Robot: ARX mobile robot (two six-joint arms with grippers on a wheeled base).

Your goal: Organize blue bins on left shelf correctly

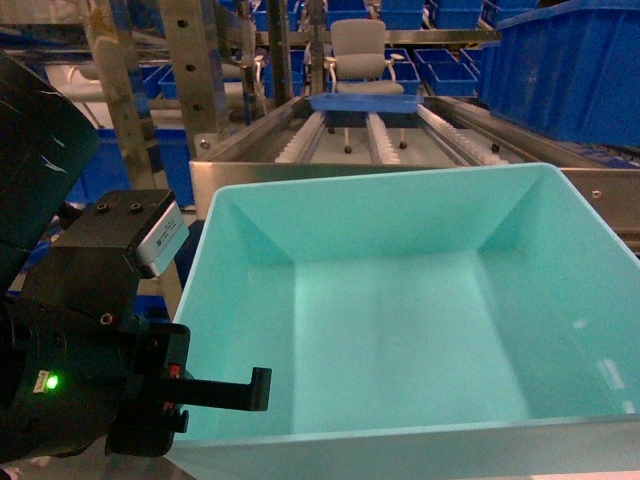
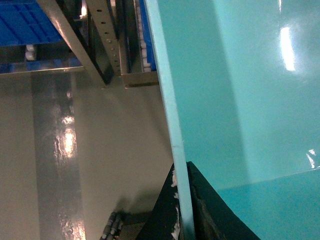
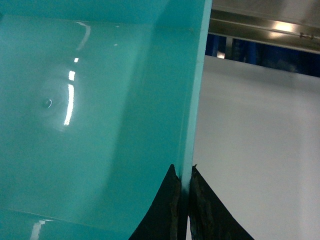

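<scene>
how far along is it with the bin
Done: the bin is picked up, left gripper clamped on one side wall and right gripper on the other. In hand: it is held in front of the shelf. Left: it is not on the rollers yet, so it needs setting down and releasing.

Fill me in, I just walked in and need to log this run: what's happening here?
The robot is holding an empty turquoise bin with both arms. The left gripper is clamped on the bin's left wall and the right gripper on its right wall, each pinching the rim. The bin is lifted in front of the stainless-steel roller shelf, not yet on its white roller tracks. A flat blue piece lies farther up the tracks, and an office chair stands behind.
</scene>
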